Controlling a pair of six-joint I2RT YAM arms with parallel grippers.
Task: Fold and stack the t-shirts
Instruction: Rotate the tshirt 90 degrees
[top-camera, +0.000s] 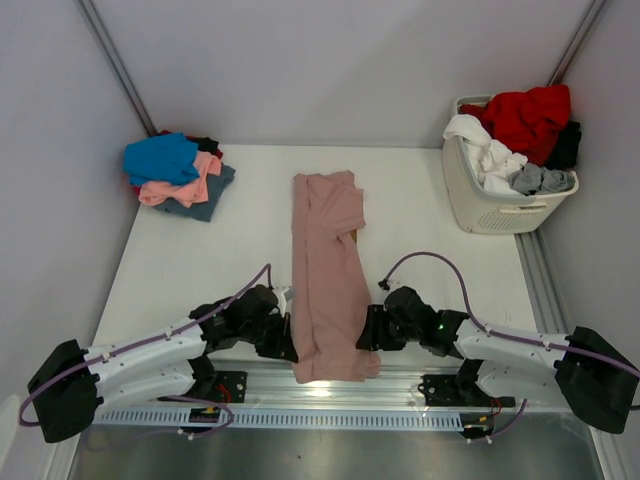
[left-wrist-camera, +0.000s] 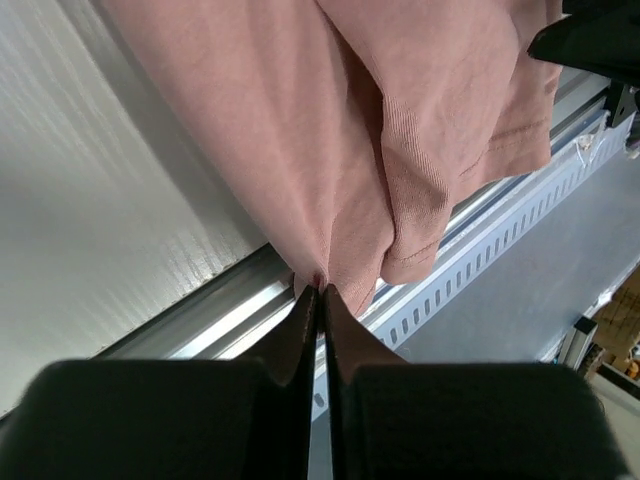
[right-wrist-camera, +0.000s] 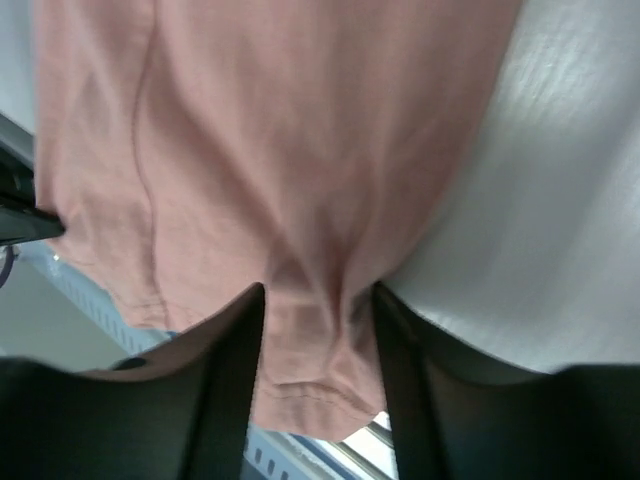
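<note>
Hem of the pink t-shirt (top-camera: 328, 275) is pinched tight by the left gripper (left-wrist-camera: 320, 289); the right gripper (right-wrist-camera: 318, 296) gapes around loose cloth. Both should probably let go and draw away.

Pink t-shirt (top-camera: 328, 280) lies before me, folded into a long, narrow strip.
Its near hem overhangs the front edge; a blue, salmon and slate pile (top-camera: 178, 172) sits far left, a red, white and grey heap (top-camera: 520, 135) far right.
</note>
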